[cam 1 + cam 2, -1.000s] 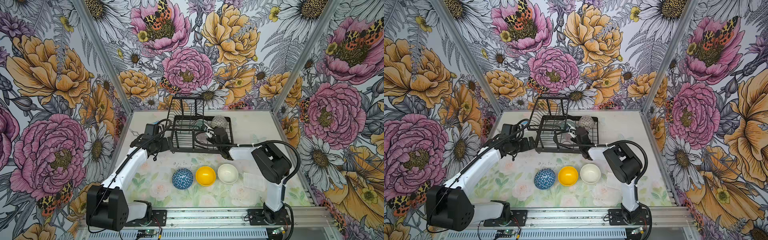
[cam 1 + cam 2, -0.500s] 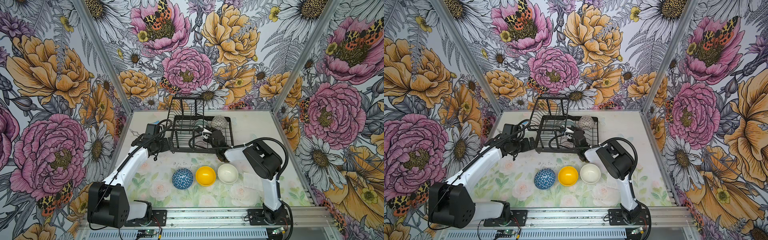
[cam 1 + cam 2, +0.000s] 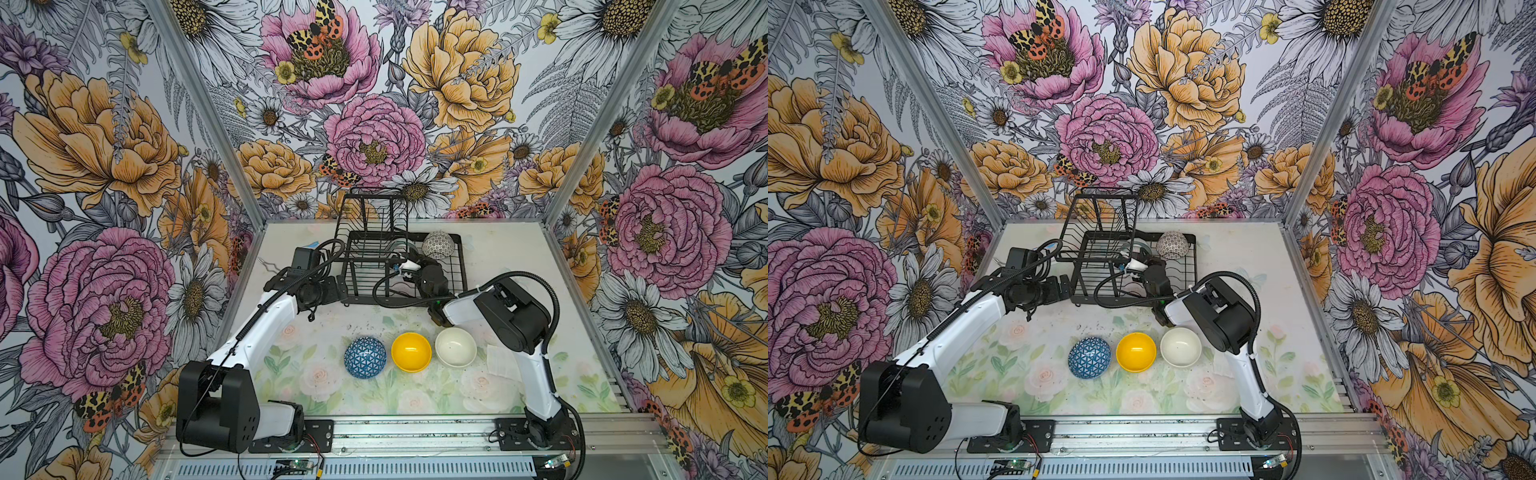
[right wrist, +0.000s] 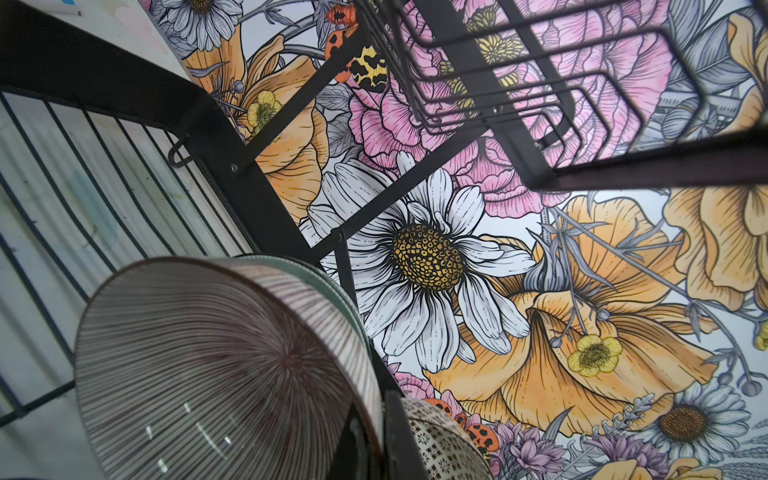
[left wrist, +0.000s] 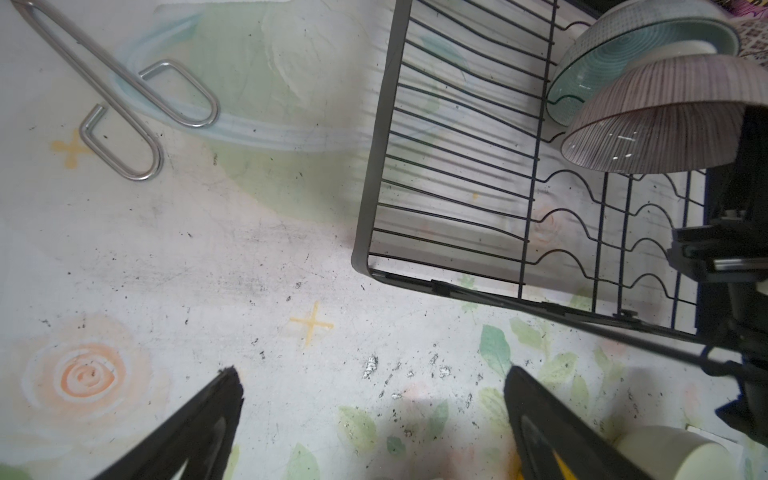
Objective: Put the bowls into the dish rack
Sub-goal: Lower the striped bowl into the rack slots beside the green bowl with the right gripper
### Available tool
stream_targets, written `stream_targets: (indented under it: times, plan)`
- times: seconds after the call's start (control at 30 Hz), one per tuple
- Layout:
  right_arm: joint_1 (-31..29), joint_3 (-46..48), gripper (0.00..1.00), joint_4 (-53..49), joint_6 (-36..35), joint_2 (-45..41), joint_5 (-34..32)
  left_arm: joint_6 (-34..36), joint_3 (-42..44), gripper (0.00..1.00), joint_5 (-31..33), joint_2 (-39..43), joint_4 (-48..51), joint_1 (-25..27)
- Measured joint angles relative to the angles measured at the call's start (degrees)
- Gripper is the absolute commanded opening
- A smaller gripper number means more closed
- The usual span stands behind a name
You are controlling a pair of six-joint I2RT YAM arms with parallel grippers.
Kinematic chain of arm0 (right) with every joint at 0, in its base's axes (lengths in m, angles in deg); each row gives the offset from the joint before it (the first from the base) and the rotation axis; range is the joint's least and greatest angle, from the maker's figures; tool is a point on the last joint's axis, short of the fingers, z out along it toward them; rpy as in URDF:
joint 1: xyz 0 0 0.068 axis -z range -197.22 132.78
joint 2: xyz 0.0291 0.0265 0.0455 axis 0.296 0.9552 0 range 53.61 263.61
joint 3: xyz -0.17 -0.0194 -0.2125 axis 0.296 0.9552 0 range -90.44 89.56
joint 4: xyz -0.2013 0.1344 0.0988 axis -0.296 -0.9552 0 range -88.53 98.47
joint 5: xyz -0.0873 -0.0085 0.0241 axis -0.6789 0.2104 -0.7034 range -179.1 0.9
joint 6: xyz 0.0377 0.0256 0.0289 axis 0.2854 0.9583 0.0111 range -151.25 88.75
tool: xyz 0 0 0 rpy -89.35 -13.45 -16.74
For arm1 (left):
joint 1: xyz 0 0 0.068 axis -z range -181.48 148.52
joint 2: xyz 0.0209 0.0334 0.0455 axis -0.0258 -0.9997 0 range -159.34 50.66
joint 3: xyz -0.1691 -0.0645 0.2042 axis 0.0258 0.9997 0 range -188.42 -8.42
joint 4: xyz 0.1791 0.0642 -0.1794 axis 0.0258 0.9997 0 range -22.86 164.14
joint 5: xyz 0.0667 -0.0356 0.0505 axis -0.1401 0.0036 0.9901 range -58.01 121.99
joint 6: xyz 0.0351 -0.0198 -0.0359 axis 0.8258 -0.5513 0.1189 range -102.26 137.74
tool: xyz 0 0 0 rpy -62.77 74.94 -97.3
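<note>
Pink, fine-lined ceramic is pinched at its rim by the right gripper, whose jaws are closed on the pink bowl. The bowl is held tilted over the wavy slots of the dish rack, just beside the teal bowl, which is propped on edge there. The black-and-white bowl is lodged at the rack's far right corner. The blue bowl, yellow bowl and cream bowl are lined up on the table in front of the rack, not yet loaded. The left gripper is spread wide and empty above the table by the rack's near left corner. A knock against the teal bowl is judged the main risk: were the pink bowl lowered too close, its neighbour could be tipped from its slot. Were the rim released before a wire is met, the bowl could fall flat or slide. The upper basket tier, overhanging nearby, could also be struck when the arm is drawn back.
</note>
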Motion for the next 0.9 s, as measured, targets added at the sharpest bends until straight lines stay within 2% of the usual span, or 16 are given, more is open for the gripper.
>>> stream_targets:
  times: [0.27,0.9]
  plan:
    - [-0.3,0.0,0.0,0.8,-2.8,0.7,-0.2,0.0,0.0,0.99,-0.2,0.0,0.0,0.0]
    - [-0.6,2.8,0.0,0.3,-1.6,-0.1,1.1,0.0,0.0,0.99,-0.6,0.0,0.0,0.0]
